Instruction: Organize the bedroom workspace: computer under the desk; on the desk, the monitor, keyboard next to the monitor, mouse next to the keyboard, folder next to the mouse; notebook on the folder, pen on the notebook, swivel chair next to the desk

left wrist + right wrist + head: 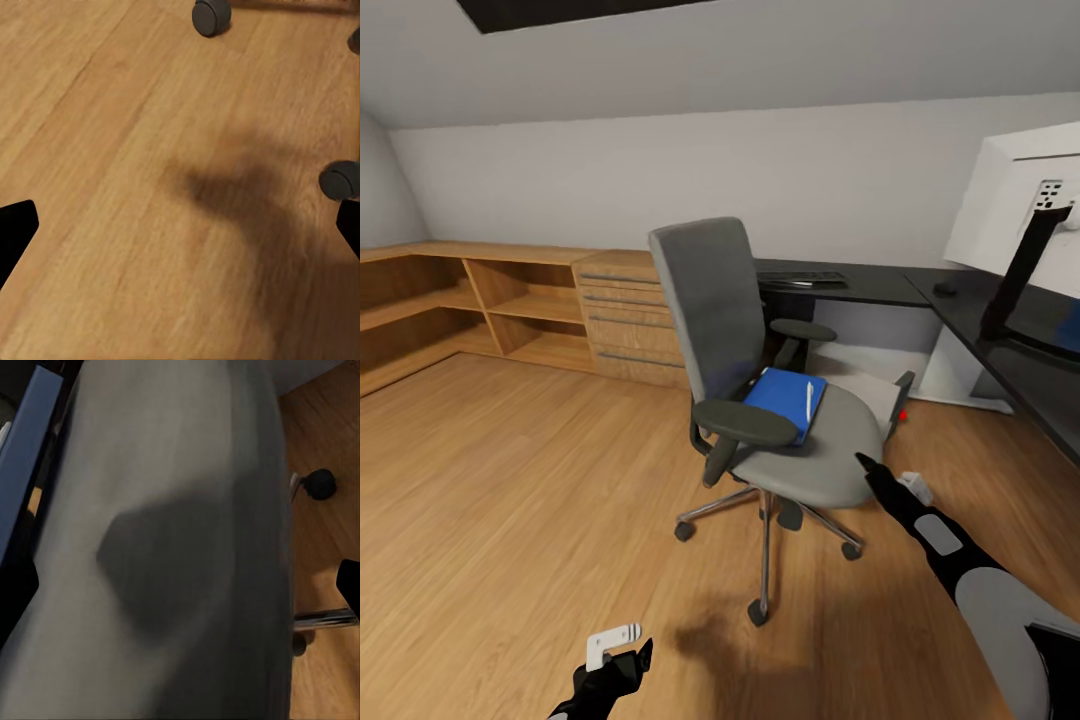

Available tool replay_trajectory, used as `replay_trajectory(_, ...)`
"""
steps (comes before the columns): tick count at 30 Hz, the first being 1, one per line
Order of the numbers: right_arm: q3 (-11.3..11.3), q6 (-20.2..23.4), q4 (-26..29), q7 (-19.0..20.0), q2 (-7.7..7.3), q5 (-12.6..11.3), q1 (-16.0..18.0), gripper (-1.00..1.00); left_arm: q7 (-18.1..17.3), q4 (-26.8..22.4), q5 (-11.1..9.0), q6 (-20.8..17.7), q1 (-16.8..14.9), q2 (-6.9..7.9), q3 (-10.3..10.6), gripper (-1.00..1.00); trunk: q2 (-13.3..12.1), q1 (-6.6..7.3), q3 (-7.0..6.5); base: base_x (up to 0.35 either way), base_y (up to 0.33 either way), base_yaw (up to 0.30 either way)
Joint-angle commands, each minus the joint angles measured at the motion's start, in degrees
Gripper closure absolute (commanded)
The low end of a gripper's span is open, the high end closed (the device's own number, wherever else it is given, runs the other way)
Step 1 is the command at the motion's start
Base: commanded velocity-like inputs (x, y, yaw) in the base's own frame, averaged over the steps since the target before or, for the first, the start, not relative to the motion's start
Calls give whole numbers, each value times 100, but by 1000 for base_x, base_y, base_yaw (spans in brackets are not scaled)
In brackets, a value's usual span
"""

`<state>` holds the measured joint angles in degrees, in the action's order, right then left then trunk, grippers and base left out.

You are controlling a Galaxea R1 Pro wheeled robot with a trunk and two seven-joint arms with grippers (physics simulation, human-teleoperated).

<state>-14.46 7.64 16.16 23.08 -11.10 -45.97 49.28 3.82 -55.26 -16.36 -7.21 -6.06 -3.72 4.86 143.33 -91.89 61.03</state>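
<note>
Left gripper (622, 668) at bottom edge of the head view, low over bare wood floor (510, 500); its arm is cut off by the frame. Fingers spread, holding nothing. Right gripper (868, 468) at lower right, tip by the front rim of the swivel chair (780, 400) seat; in its wrist view the finger tips sit at opposite edges, so seemingly open, empty. Folder (785, 397), bright blue, lies flat on the grey seat at frame centre, partly hidden behind the black armrest. Pen (809, 398), thin and white, rests on it. Desk (960, 295) at right, monitor (1025, 215) cropped.
</note>
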Motion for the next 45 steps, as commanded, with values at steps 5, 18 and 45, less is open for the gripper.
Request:
replay_trajectory(5, -31, 54, 1, 21, -51, -52, 3, -100, 40, -11, -60, -26, -1, 7, 15, -100, 2, 1, 6, 17, -17, 5)
replay_trajectory(18, -47, 54, 1, 20, -177, -53, 3, -100, 40, -11, -60, -26, -1, 3, 15, -100, 2, 1, 6, 2, -2, 0)
replay_trajectory(45, -75, 45, 1, 13, -209, -53, 2, -100, 40, -11, -60, -26, -1, 2, 15, -100, 2, 1, 83, 43, -66, 80)
